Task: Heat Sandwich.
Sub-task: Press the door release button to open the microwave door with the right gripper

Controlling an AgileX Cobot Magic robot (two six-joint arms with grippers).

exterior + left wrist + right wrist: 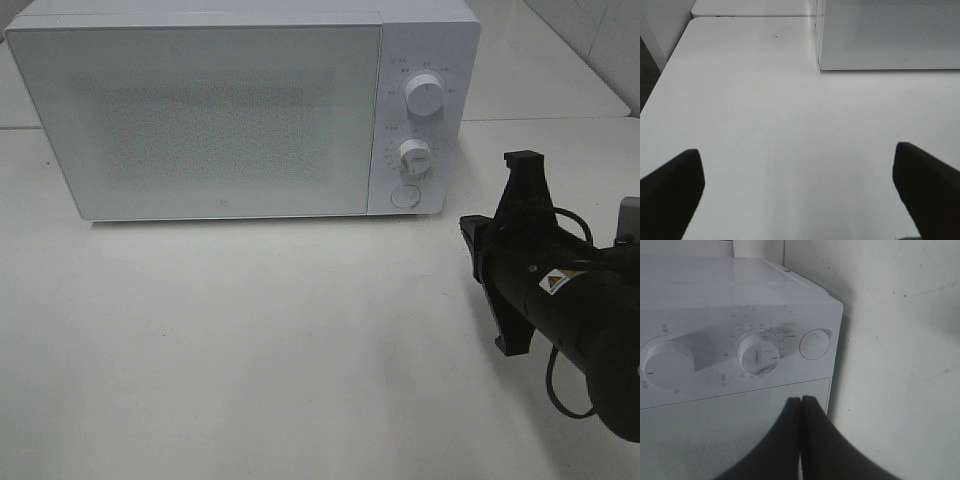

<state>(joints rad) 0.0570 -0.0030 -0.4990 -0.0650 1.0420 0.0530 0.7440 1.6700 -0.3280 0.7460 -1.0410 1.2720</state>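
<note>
The left claw (799,200) is spread wide over the white table (765,100), holding nothing. The microwave (200,110) fills the upper left of the high view, door shut. At the right edge, the right claw (801,440) is pressed tight together, empty, pointing toward the knob (758,354). I cannot tell where the sandwich is.

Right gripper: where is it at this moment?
In the exterior high view the right gripper hangs on the right, above the table, just off the microwave's lower right corner, its shut fingers pointing toward the control panel.
</note>
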